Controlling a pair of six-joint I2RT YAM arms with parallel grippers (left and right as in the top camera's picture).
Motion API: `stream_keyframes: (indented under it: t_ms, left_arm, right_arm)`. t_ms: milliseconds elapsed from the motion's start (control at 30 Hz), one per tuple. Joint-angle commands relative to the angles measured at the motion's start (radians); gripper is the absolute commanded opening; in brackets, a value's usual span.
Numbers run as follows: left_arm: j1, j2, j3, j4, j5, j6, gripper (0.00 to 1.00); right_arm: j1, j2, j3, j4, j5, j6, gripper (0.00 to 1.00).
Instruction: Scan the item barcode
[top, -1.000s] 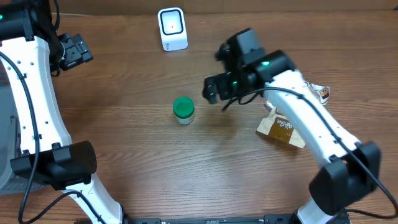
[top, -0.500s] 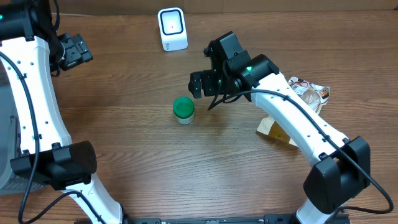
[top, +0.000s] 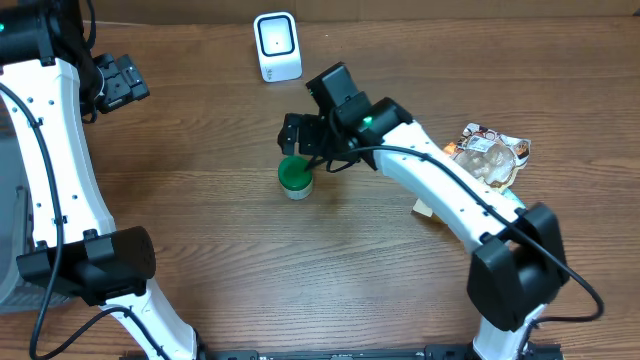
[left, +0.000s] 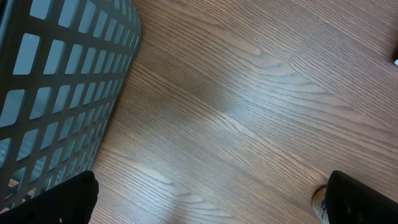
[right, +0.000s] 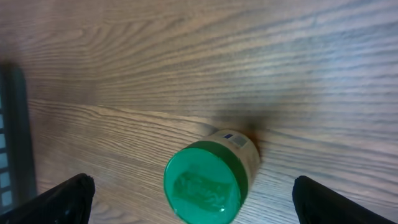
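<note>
The item is a small jar with a green lid (top: 294, 175), upright on the wooden table left of centre. In the right wrist view the jar (right: 205, 183) stands low in the frame, with a small printed label (right: 235, 140) on its tan side. My right gripper (top: 301, 147) hovers just above and behind it, open; in its own view the right gripper (right: 200, 205) has its fingers wide on either side of the lid without touching. The white scanner (top: 277, 46) stands at the table's back. My left gripper (top: 121, 82) is open at the far left, holding nothing.
A shiny snack packet (top: 490, 150) lies at the right, and a brown package (top: 428, 209) shows partly under the right arm. A grey mesh basket (left: 59, 87) stands beside the left gripper (left: 208, 202). Bare wood lies between jar and scanner.
The right arm has swung left from near the brown package to above the green-lidded jar, jaws staying open. The left arm has not moved.
</note>
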Motion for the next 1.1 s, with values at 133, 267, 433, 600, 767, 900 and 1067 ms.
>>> stream_keyframes:
  t_ms: [133, 267, 433, 600, 767, 900, 1067]
  left_arm:
    - [0.002, -0.037, 0.024, -0.002, -0.016, 0.023, 1.00]
    - [0.002, -0.037, 0.024, -0.002, -0.016, 0.023, 1.00]
    - [0.002, -0.037, 0.024, -0.002, -0.016, 0.023, 0.99]
    - [0.002, -0.037, 0.024, -0.002, -0.016, 0.022, 1.00]
    - [0.002, -0.037, 0.024, -0.002, -0.016, 0.023, 0.99]
    - [0.002, -0.037, 0.024, -0.002, -0.016, 0.022, 1.00]
    - [0.002, -0.037, 0.024, -0.003, -0.016, 0.023, 1.00]
  right_arm:
    - [0.048, 0.084, 0.010, 0.015, 0.022, 0.050, 0.98]
    - [0.065, 0.090, 0.010, 0.013, 0.063, 0.050, 0.98]
    - [0.067, 0.100, 0.010, 0.007, 0.086, 0.013, 0.95]
    - [0.069, 0.137, 0.010, -0.005, 0.054, -0.106, 0.83]
    - [0.069, 0.141, 0.011, -0.023, 0.061, -0.211, 0.69]
    - [0.067, 0.141, 0.011, -0.028, 0.061, -0.336, 0.50]
    - [0.067, 0.140, 0.012, -0.043, 0.070, -0.574, 0.50]
